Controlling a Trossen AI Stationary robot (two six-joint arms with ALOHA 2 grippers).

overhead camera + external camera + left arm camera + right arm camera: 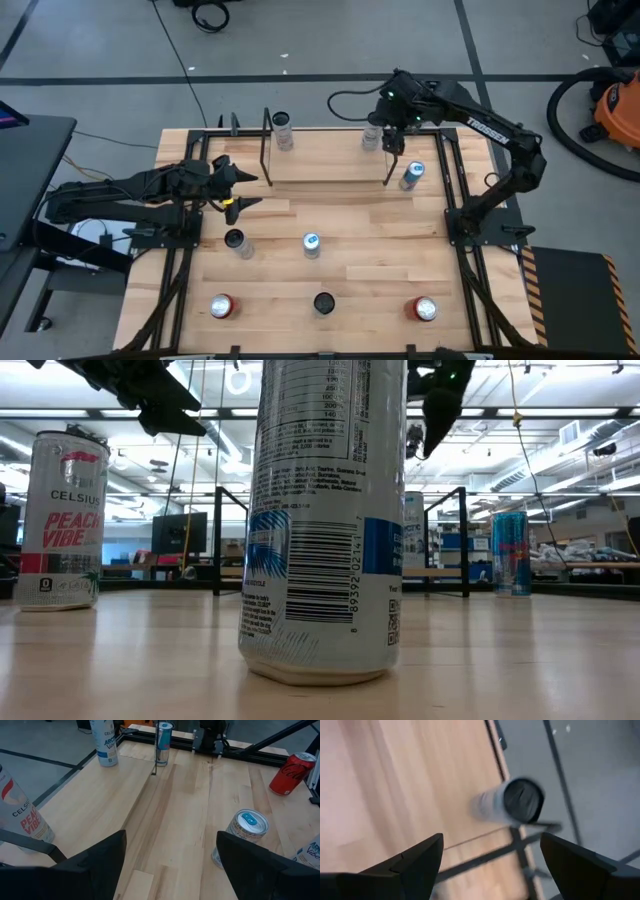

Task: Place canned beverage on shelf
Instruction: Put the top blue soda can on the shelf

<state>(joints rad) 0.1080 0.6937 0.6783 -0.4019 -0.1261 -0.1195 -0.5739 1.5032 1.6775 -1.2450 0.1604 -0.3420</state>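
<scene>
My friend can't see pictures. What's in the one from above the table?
Two dark robot arms reach over a wooden table with cans standing on it. The right gripper, open, hovers by a can on the shelf; the left gripper, open, holds nothing.

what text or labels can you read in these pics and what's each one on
"CELSIUS PEACH VIBE": white can at the left of the low view.
"CELSIUS": can in the left wrist view; the words under it are cut off.
"TROSSEN": right arm in the high view.
Coca-Cola script: red can, partly readable.
Front can in the low view: barcode digits partly legible, fine print too small.
Other cans: unreadable.
</scene>
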